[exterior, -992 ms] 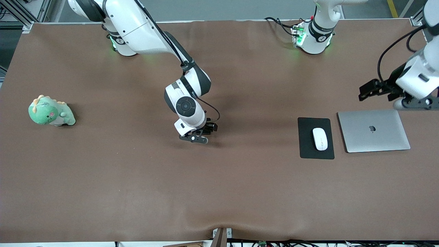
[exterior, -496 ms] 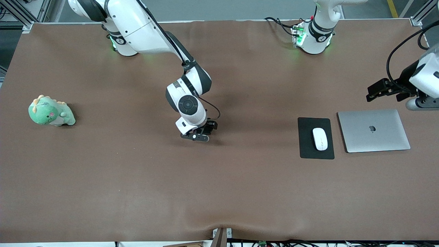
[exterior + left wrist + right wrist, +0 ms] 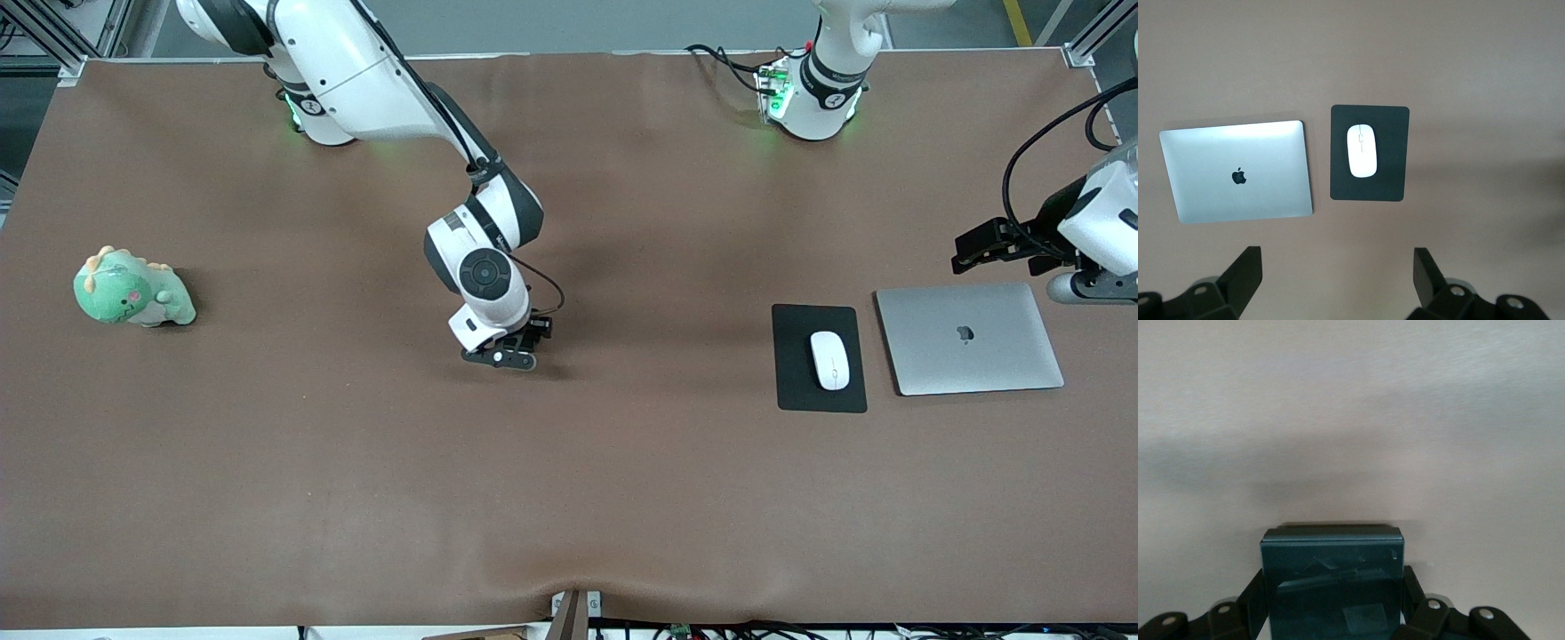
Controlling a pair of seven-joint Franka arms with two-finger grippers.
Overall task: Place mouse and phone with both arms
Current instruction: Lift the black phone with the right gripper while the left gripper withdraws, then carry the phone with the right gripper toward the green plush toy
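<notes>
The white mouse (image 3: 829, 360) lies on a black mouse pad (image 3: 796, 387) toward the left arm's end of the table; it also shows in the left wrist view (image 3: 1363, 151). My right gripper (image 3: 505, 354) is low over the middle of the table. In the right wrist view it (image 3: 1333, 587) is shut on the black phone (image 3: 1331, 577), held edge-down just above the cloth. In the front view the hand hides the phone. My left gripper (image 3: 978, 247) is open and empty, up in the air by the laptop's edge; its open fingers (image 3: 1245, 270) show in the left wrist view.
A closed silver laptop (image 3: 969, 338) lies beside the mouse pad, toward the left arm's end. A green plush dinosaur (image 3: 132, 289) sits toward the right arm's end. Brown cloth (image 3: 569, 480) covers the table.
My left arm has drawn back toward its end of the table. My right gripper with the phone has shifted only slightly. The mouse has not moved.
</notes>
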